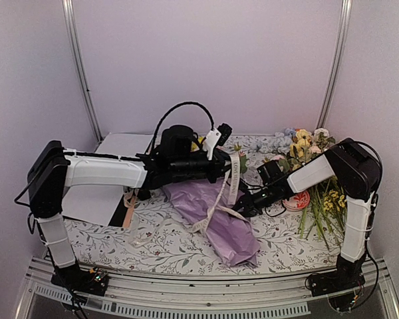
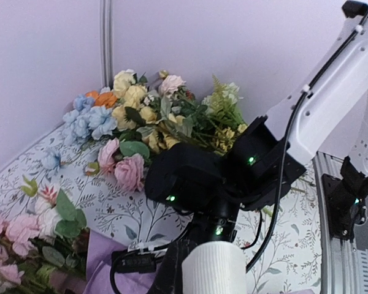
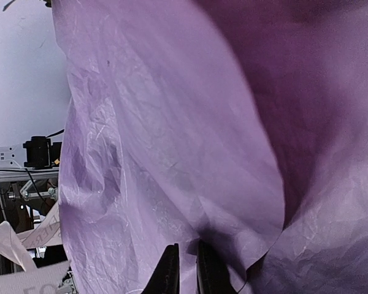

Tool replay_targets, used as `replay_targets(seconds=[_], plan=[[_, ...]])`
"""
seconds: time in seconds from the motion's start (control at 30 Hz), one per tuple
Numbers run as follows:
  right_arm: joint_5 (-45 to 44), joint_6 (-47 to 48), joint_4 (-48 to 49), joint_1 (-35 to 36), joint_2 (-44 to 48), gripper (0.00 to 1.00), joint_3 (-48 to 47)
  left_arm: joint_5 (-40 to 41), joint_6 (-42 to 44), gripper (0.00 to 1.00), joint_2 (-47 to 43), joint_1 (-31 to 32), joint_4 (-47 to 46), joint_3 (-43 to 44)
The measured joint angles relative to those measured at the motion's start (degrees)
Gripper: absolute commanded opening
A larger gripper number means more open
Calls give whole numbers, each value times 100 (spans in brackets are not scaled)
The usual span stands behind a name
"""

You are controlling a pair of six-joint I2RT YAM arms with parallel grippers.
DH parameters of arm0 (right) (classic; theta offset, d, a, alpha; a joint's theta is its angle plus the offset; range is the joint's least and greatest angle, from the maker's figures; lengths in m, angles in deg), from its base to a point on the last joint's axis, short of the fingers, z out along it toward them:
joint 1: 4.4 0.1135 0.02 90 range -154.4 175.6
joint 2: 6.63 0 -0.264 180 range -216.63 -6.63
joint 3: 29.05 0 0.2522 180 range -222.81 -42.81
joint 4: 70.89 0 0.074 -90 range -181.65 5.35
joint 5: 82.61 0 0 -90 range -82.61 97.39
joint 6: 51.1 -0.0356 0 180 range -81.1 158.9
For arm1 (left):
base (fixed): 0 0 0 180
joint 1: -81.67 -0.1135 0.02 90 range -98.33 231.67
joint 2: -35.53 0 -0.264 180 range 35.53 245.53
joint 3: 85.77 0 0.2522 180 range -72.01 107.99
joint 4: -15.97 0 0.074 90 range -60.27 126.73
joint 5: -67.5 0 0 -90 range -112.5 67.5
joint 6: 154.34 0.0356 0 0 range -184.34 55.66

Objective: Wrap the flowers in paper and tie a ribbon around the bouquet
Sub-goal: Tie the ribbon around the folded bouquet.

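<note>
bouquet lies across the worktop; left tool clamped on the ribbon, holding it taut for tying; right tool jaws nearly together against the paper, possibly pinching it, i cannot tell

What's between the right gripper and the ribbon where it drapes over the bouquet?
Nothing visible. From above, the right gripper sits right against the bouquet, beside the ribbon draped over it. Its wrist view shows only the lilac paper directly ahead of the fingertips.
</note>
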Motion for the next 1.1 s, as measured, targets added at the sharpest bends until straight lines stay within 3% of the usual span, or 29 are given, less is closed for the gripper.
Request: replay_targets(seconds=[0.33,0.67,0.97,1.1], plan=[[22,-13,282,26,-20,13,87,-1596,236,0,769,400,-525,973],[57,-57,431,94,-92,13,74,-1803,479,0,1838,638,157,2415],[92,-144,428,114,-92,14,46,-1561,424,0,1821,584,221,2365],[96,-188,402,122,-20,17,46,-1226,-201,0,1587,363,-282,1408]])
